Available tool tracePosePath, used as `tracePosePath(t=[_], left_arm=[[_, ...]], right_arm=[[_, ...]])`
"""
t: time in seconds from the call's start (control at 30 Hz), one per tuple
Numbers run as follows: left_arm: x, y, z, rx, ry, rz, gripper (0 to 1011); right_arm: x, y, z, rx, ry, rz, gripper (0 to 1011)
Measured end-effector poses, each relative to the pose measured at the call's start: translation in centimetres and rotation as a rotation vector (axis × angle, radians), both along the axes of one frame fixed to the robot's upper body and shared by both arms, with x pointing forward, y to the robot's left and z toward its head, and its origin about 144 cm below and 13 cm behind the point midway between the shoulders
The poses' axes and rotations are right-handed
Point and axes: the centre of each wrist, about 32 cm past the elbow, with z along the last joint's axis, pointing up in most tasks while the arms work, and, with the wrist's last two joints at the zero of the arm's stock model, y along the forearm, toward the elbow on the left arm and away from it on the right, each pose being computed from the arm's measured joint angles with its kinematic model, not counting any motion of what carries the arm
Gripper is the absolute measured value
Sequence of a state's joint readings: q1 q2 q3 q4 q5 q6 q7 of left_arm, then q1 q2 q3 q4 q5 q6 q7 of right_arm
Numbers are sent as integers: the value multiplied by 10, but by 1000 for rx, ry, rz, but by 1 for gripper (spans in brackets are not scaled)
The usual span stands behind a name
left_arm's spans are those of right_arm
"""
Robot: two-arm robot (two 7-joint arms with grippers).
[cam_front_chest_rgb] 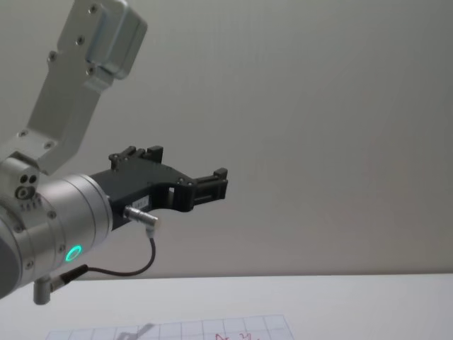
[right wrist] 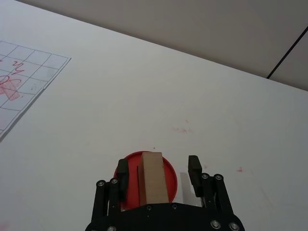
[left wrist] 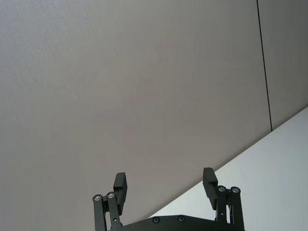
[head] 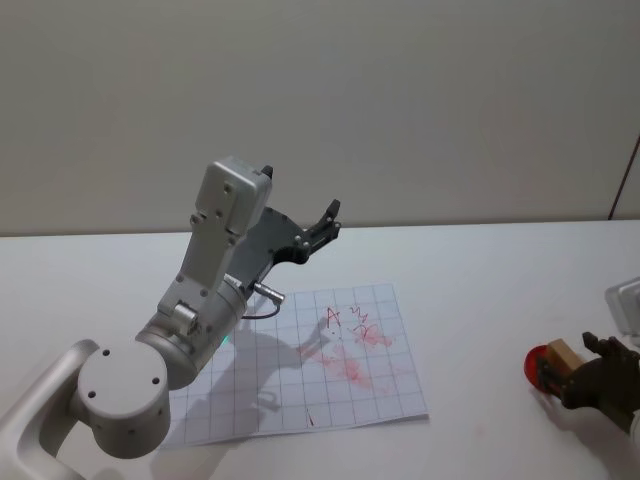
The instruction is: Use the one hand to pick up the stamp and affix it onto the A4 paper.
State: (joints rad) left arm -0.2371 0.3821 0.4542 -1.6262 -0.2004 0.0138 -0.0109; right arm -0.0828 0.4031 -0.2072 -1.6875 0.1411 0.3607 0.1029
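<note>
The stamp, a tan-brown block, stands upright on a round red ink pad at the table's right side. My right gripper is open around it, one finger on each side with gaps between fingers and block. From the head view the stamp sits just left of the right gripper. The A4 paper, a pale blue grid with red marks, lies mid-table, well left of the stamp. My left gripper is raised above the paper's far edge, open and empty, pointing at the wall.
The white table runs back to a grey wall. My left arm hangs over the paper's left part and casts a shadow on it. Faint red smudges mark the table beyond the pad. A pale object sits at the right edge.
</note>
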Motion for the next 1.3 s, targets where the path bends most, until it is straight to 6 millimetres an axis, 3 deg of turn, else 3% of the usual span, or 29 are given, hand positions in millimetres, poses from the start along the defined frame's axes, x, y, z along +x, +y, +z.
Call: tracePosePath(t=[0.6,1.03,1.3], left_arm=[[0,0,0,0,0,0,1001],[0,0,0,0,0,0,1001],[0,0,0,0,0,0,1001]], right_arm=[[3,1,-1,-3,7,3,225],[9,6,6,66,-44,47,219],[19,21,18,162,-120,138,219]])
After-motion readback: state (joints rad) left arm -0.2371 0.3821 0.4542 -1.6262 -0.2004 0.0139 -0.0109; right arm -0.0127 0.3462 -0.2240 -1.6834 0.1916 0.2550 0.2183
